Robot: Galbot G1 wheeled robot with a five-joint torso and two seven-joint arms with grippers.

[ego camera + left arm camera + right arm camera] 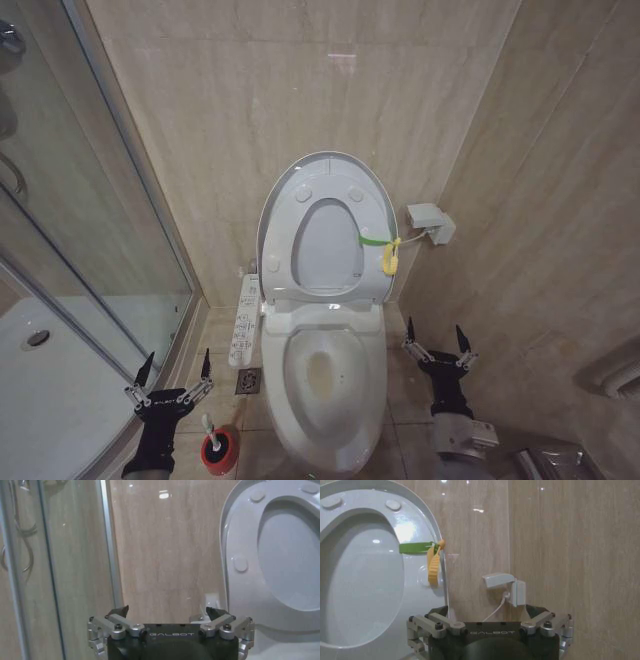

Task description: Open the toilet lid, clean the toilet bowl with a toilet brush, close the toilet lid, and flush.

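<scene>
Looking down from the head camera, I see the toilet bowl (335,385) in the lower middle of the frame. It is white and oval, with a bit of yellowish water at the bottom. The toilet lid (325,170) stands up against the tan wall in the middle of the frame, and the seat ring (325,240) is up too, flat against it. A green strap with a yellow tag (389,255) hangs at the lid's right edge. A white button panel (244,320) sits just beside the bowl on its left side. The toilet brush (209,427) stands in its red holder (220,450) at the bottom left, on the floor near the bowl. My left gripper (172,372) is at the lower left, above the holder, with its two fingers spread wide and nothing between them. My right gripper (436,339) is at the lower right, also spread wide and holding nothing.

In the left wrist view, the gripper (167,611) sits at the bottom with "GALBOT" written on it. The raised lid (235,566) fills the right side.

In the right wrist view, the other gripper (487,611) also says "GALBOT". The lid (427,528) is on the left, with the tag (433,568) hanging at its edge.
</scene>
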